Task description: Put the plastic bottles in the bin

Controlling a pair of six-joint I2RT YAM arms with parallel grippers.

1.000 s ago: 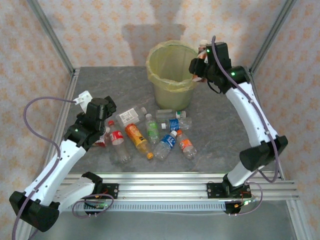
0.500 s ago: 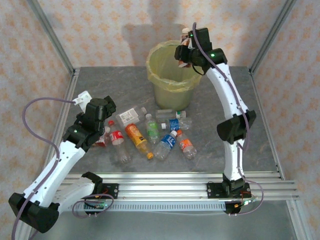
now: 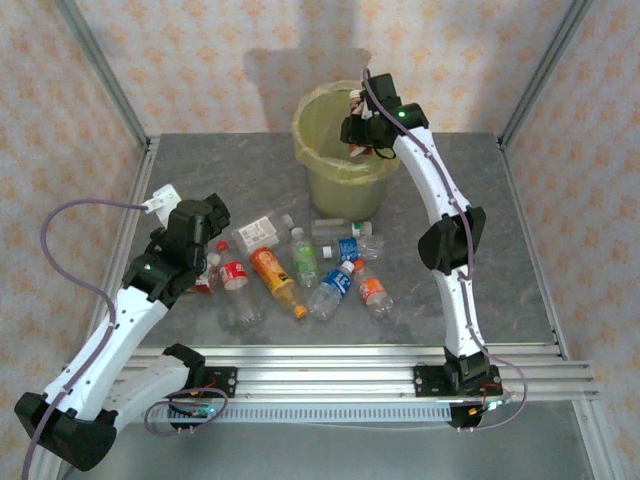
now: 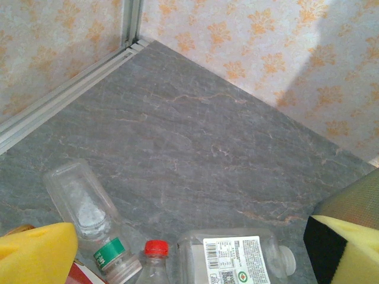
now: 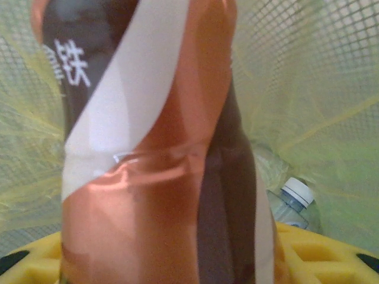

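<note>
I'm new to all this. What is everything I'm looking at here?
table: one, grey stone pattern, inside the walls
walls: cream with orange motifs, around the table
bin: one, yellow-green liner, far middle of the table
loose bottles: about nine, clear with red, orange, green, blue or white labels, lying mid-table
held bottle: one, brown, red and white label, gripped over the bin
binned bottle: one, clear with white cap, low inside the bin
arms: two, white and black, near edge
left pincer: yellow pads, open, over the loose bottles
right pincer: yellow pads, shut on the held bottle
</note>
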